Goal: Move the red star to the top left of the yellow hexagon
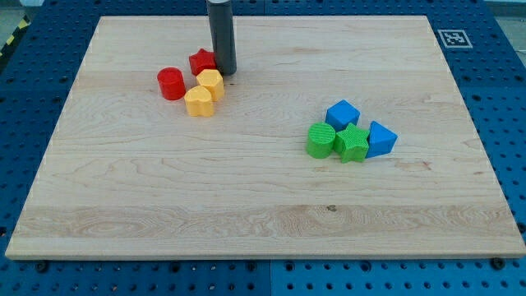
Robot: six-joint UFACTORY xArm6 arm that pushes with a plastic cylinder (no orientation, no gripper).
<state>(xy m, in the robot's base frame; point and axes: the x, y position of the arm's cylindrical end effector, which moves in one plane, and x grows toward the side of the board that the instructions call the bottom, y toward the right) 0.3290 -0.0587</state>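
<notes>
Basically my tip (224, 71) touches the red plastic star block's (201, 61) right side, poised to shove it leftward past the yellow hexagon block (211, 83) on the wooden worktop (263, 197); no fingers, just a rod.

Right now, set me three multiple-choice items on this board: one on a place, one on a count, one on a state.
1. Where is my tip relative to the red star?
A. at the star's right side in the view
B. far below it, near the view's bottom
C. beside the green star

2. How many blue blocks lie on the board?
A. none
B. two
C. four

3. How do the two yellow blocks stand to each other?
A. at opposite ends of the board
B. one on top of the other
C. side by side, touching

Answers:
1 A: the rod comes down right beside the star.
2 B: a blue cube and another blue block.
3 C: the yellow hexagon abuts the other yellow block.
</notes>
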